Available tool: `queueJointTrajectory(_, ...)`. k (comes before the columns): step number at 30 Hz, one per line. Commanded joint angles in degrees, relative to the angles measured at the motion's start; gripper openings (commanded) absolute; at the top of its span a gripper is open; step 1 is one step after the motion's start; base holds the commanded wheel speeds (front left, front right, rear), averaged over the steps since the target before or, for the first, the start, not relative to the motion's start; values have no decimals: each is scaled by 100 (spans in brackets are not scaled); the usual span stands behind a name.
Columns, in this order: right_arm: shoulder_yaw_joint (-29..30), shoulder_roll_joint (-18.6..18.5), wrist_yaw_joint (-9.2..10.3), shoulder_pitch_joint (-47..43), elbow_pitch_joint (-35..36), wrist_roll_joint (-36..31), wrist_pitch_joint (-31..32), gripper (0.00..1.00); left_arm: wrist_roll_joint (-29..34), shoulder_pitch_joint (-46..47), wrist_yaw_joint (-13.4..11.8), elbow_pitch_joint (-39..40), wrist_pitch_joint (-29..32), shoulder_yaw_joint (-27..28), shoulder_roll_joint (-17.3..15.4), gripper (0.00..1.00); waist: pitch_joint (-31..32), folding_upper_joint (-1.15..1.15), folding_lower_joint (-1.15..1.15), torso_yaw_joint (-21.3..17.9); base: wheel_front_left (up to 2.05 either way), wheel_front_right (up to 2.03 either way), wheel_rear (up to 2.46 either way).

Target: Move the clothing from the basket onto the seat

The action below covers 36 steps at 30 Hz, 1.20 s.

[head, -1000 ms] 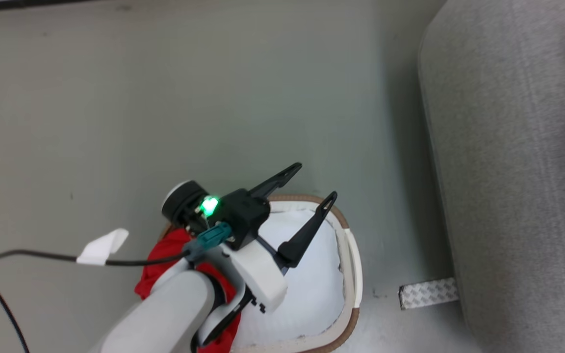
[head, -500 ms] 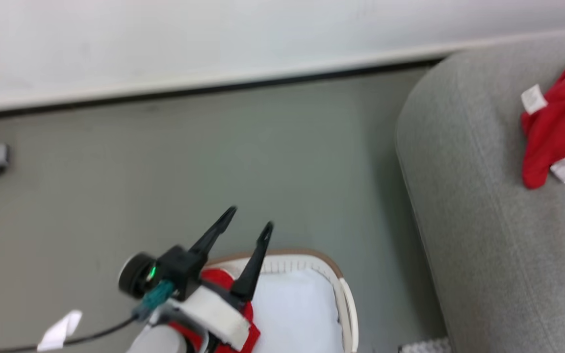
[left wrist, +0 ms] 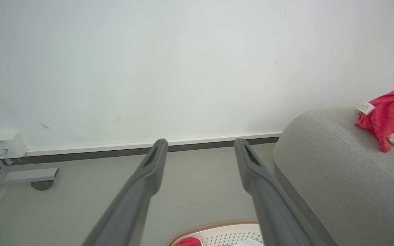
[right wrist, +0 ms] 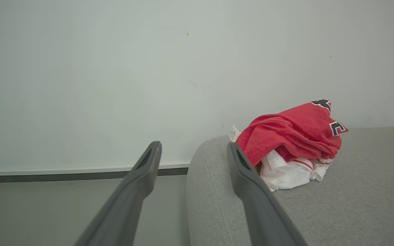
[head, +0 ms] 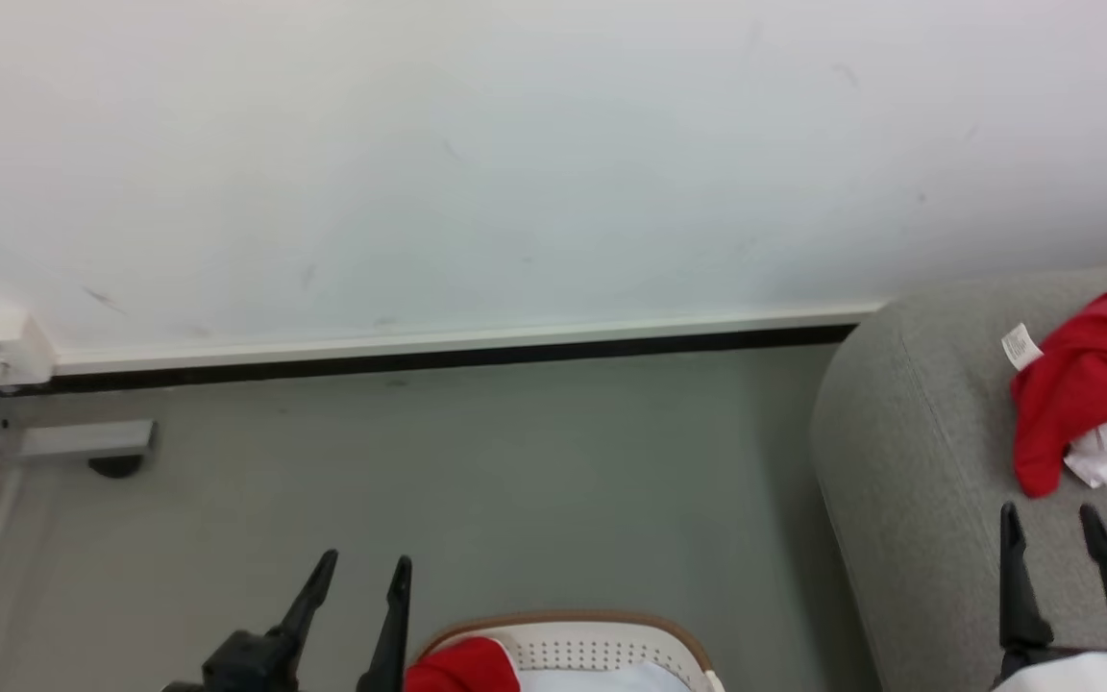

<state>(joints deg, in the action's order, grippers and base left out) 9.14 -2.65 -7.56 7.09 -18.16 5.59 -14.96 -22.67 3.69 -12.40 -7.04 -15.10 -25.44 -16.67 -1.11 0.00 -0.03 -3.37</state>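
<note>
Two red pieces are seen: a bright red soft fabric garment [head: 1082, 408] is heaped on the large light grey upholstered seat [head: 909, 481]; a red fabric remainder [head: 462, 670] is lodged in the oval white perforated plastic basket [head: 602, 652]. The left gripper [head: 365, 560] and right gripper [head: 1046, 511] are held apart, empty. Limp, light cloth is best pinched at a raised fold.
</note>
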Motion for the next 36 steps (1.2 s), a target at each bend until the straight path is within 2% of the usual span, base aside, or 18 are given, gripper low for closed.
queueJointTrajectory(1, -61, -23, 14, -163, 24, 54, -15, 100, 74, -166, 17, 51, -3, 96, 52, 100, 194, 0, 3, 177, 0, 0, 0)
queueJointTrajectory(8, -413, -25, 14, -589, -99, 261, -15, 100, 375, -607, 292, 115, -5, 584, 395, 100, 394, 0, 3, 324, 0, 0, 0)
queueJointTrajectory(21, -640, -24, 14, -692, -94, 403, -15, 100, 814, -808, 786, -3, -6, 1102, 751, 100, 443, 0, 3, 309, 0, 0, 0)
queueJointTrajectory(31, -706, -23, 14, -592, -74, 469, -16, 100, 1061, -728, 1098, -169, -6, 1258, 882, 100, 337, 0, 3, 253, 0, 0, 0)
queueJointTrajectory(36, -760, -23, 14, -433, -20, 479, -16, 100, 1347, -473, 1313, -490, 42, 941, 803, 100, 125, 0, 3, 157, 0, 0, 0)
